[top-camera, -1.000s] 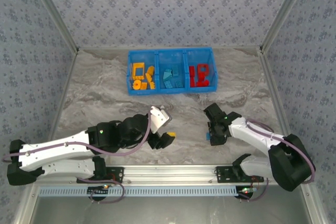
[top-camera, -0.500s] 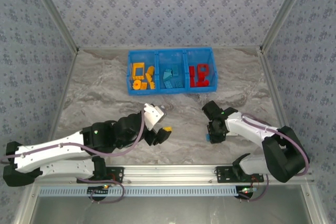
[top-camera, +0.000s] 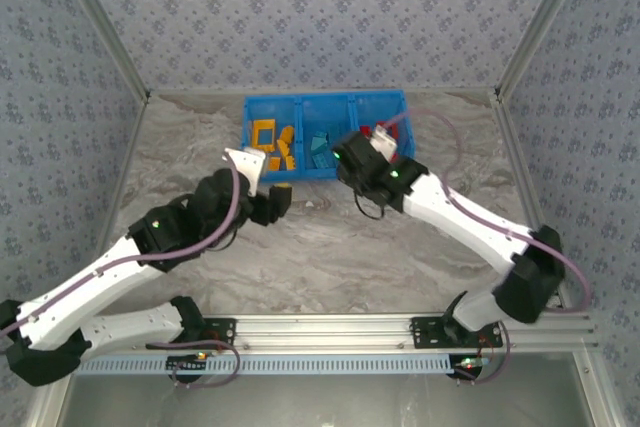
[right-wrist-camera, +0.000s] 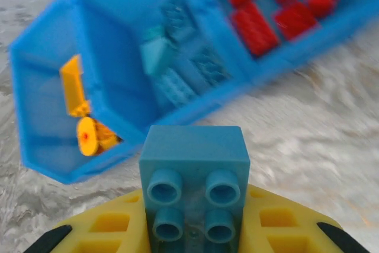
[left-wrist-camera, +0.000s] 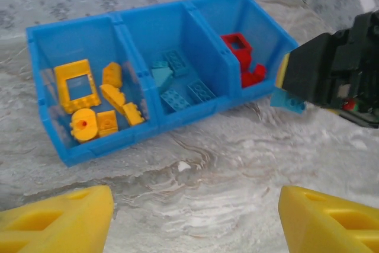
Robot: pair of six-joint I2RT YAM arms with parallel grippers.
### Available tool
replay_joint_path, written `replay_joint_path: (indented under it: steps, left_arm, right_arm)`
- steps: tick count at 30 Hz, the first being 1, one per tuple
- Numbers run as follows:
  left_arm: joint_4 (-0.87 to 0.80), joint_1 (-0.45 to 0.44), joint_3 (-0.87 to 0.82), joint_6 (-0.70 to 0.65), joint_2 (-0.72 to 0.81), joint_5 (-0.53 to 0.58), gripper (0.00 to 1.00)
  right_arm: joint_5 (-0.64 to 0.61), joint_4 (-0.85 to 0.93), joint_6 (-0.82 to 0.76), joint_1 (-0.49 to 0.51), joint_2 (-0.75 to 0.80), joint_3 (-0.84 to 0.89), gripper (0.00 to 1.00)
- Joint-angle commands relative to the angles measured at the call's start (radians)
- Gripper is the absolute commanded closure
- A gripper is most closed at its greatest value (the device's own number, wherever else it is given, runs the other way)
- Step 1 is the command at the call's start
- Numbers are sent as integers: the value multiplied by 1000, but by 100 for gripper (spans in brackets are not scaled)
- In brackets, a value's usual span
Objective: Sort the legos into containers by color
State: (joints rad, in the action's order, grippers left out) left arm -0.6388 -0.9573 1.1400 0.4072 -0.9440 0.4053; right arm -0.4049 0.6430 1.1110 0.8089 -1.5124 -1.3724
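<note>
Blue brick (right-wrist-camera: 194, 170) clenched in our right end effector (right-wrist-camera: 194, 224), we hover by the bin (left-wrist-camera: 89, 151), aiming for its matching blues (left-wrist-camera: 177, 98); our left end effector (left-wrist-camera: 195, 217) gapes, released.

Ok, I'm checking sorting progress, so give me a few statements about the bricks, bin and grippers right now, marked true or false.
1. The right gripper holds a small blue plastic brick. True.
2. The red bricks lie in the middle compartment of the blue three-compartment plastic bin. False: they lie in an end compartment; the middle one holds blue bricks.
3. The left gripper is shut on a yellow brick. False: it is open, with nothing between its fingers.
4. A yellow open square frame lies in the bin's other end compartment. True.
</note>
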Motion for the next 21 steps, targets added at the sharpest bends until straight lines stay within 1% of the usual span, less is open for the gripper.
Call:
replay_joint_path:
  steps: [1, 3, 6, 10, 13, 18, 21]
  left_arm:
    - [-31, 79, 76, 33, -11, -100, 26]
    - [-21, 104, 89, 23, -16, -115, 26]
    - [-10, 121, 98, 19, -32, -134, 26]
    - [9, 124, 88, 28, -50, -149, 26]
    - [18, 126, 77, 35, -56, -158, 25]
    - [26, 124, 69, 39, -62, -176, 25]
    - [28, 125, 66, 41, -62, -182, 26]
  right_arm:
    - [-6, 41, -300, -24, -182, -157, 86]
    - [17, 48, -353, -51, -290, -261, 87]
    - [58, 68, -393, -95, -450, -419, 88]
    - [98, 94, -376, -145, -629, -590, 89]
    - [98, 137, -327, -172, -720, -685, 88]
    - [146, 161, -299, -195, -830, -794, 87]
    - [175, 163, -277, -201, -875, -820, 87]
